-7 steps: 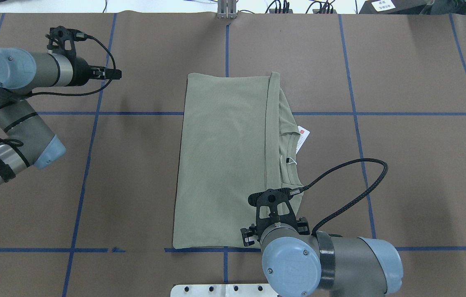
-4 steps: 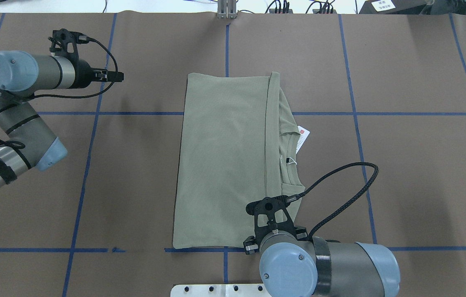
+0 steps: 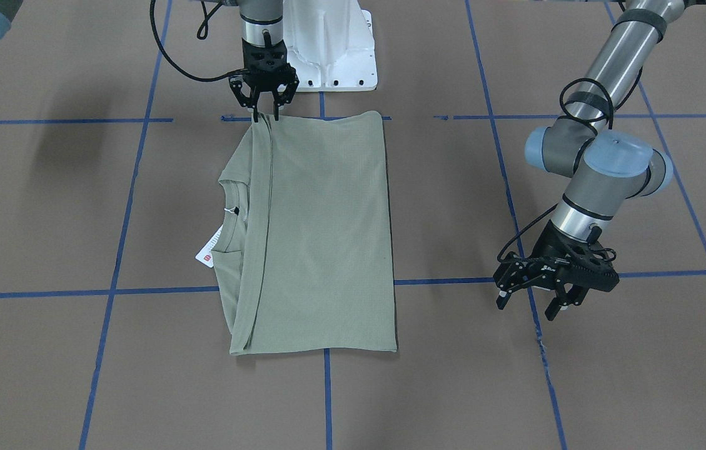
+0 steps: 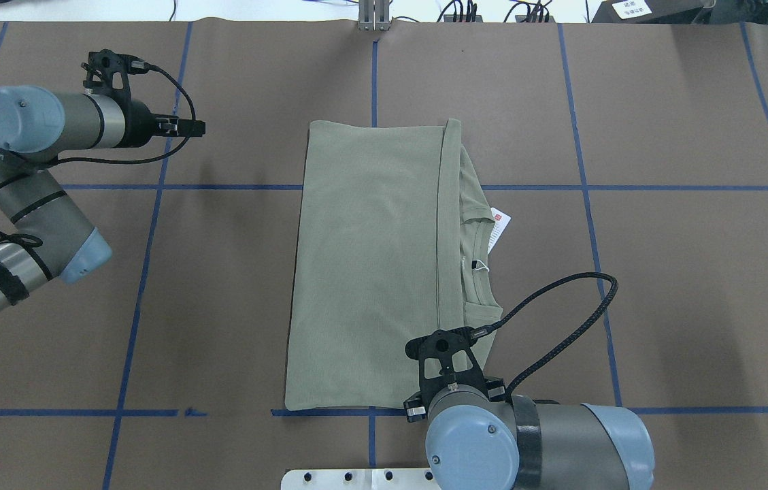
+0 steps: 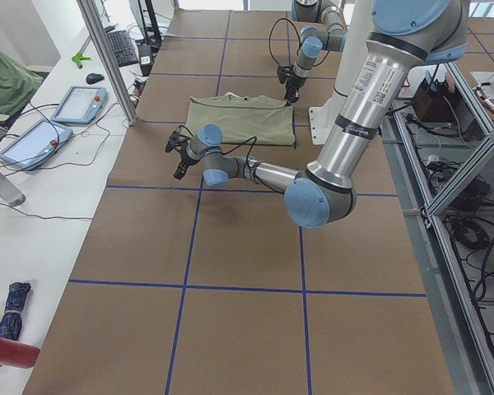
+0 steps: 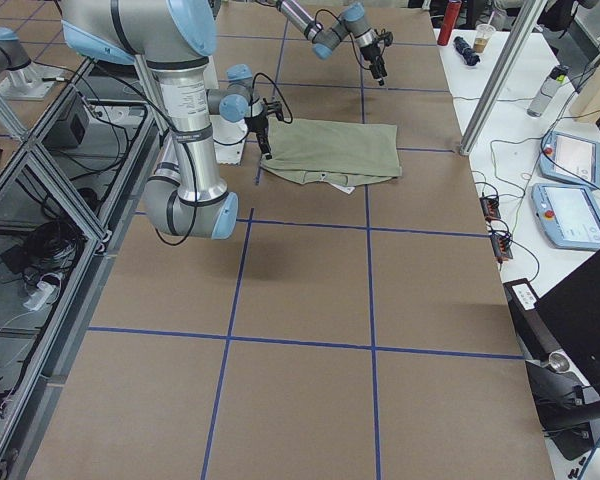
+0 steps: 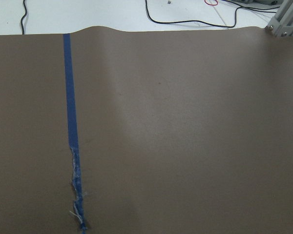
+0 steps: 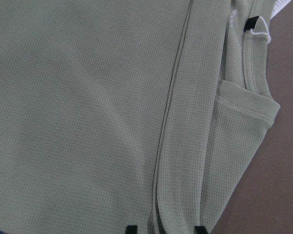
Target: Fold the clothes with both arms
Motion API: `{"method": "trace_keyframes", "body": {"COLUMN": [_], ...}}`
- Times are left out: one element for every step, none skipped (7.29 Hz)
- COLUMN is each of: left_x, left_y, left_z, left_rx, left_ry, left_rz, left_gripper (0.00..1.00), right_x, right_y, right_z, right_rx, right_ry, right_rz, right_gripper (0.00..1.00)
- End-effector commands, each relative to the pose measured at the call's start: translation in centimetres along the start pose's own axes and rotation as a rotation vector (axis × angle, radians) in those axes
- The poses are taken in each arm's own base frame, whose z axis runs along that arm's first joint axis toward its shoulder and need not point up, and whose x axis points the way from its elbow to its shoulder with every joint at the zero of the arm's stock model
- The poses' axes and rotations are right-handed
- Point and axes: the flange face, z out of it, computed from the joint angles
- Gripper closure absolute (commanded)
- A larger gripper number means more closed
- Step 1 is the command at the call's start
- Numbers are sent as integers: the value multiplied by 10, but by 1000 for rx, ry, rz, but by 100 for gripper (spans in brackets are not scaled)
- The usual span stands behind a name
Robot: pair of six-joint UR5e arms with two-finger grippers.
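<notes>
At the counter's robot-side edge, near its middle:

1. Right gripper (image 3: 266,116). Black, two-fingered, pointing straight down. Jaws parted. Fingertips (image 8: 131,228) straddle the doubled hem at the shirt's near corner. Whether they press on the cloth cannot be told.

2. Shirt (image 4: 370,272). Sage-green, fine waffle knit, matte. Folded to a long rectangle and lying flat at mid-counter, one short edge beside the robot-side edge. A stitched hem band (image 4: 450,224) runs its full length. Past the band, the ribbed round collar (image 4: 479,252) and a folded sleeve edge face the counter's right end.

3. Hang tag (image 4: 501,228). White card with a small red mark, writing too small to read. It projects from the collar onto the bare counter.

4. Left gripper (image 3: 529,306). Black, jaws spread, holding nothing. It hangs over bare counter toward the left end, well apart from the shirt. Its arm (image 4: 50,126) is silver-grey with light-blue caps and a looped black cable.

5. Counter (image 4: 662,306). Brown paper cover, smooth, gridded with blue tape (image 7: 71,146) that is frayed at one spot.

6. Surroundings. White pedestal (image 3: 334,50) behind the right gripper. Handheld screens (image 5: 78,103) on a white side bench beyond the far edge.
</notes>
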Motion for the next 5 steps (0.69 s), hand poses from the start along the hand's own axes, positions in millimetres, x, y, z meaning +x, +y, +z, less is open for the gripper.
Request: {"method": "trace_keyframes", "body": {"left_x": [0, 0, 0, 0, 1], "left_y": [1, 1, 1, 1, 1], "left_z": [0, 0, 0, 0, 0], "left_rx": [-2, -2, -2, -2, -1], "left_ry": [0, 0, 0, 0, 1], "left_rz": [0, 0, 0, 0, 1], "left_gripper": [0, 0, 0, 0, 0], "right_x": [1, 1, 2, 3, 4], "right_y": [-1, -1, -3, -3, -3], "right_z": [1, 1, 1, 1, 2], "right_rx": [0, 1, 3, 3, 3], "right_ry": [3, 5, 5, 7, 9], "right_rz": [1, 1, 4, 5, 4], "right_gripper": [61, 62, 71, 76, 76]}}
